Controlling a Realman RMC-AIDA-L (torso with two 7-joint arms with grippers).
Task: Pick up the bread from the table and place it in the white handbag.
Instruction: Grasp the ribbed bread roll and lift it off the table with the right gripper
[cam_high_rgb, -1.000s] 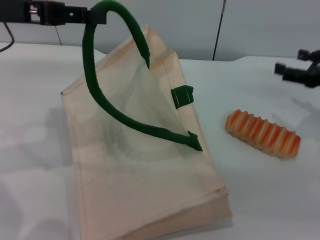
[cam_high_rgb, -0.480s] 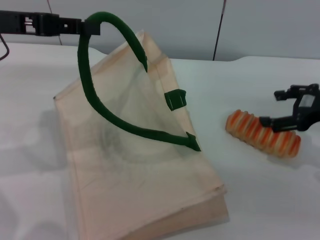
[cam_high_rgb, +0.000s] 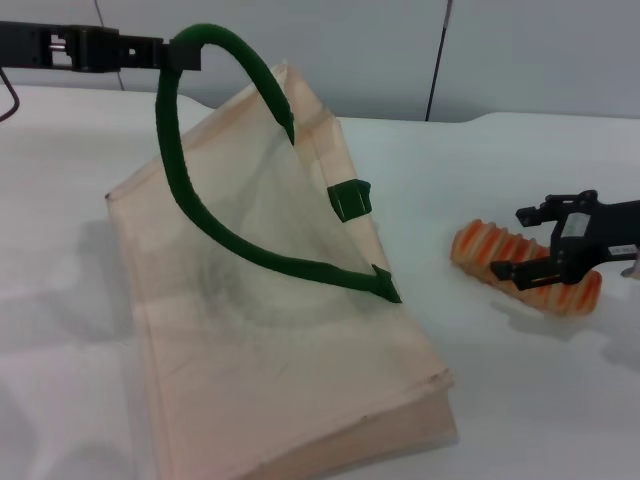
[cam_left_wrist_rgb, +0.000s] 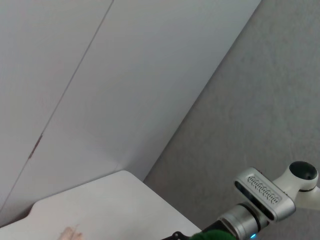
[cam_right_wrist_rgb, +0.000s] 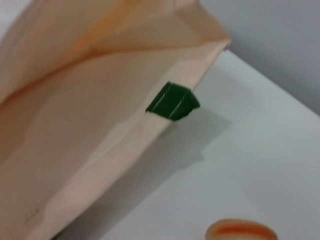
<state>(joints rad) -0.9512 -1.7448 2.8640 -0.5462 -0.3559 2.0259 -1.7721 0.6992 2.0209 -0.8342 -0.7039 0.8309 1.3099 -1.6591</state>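
- While the left gripper clenches the white handbag's green handle at eleven o'clock, its mouth gapes.
- Right gripper, fingers released, hovers above the bread on the desk at three o'clock.
- An off-centre squeeze could roll the ridged loaf away.

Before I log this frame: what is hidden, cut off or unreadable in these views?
- Head view: the right gripper covers part of the bread; whether its jaws touch the loaf is not readable.
- Head view: the white handbag is cut off by the bottom edge; its interior is not visible.
- Right wrist view: the bread is cut by the lower edge.
- Left wrist view: only a scrap of green handle; the left gripper itself is not shown.
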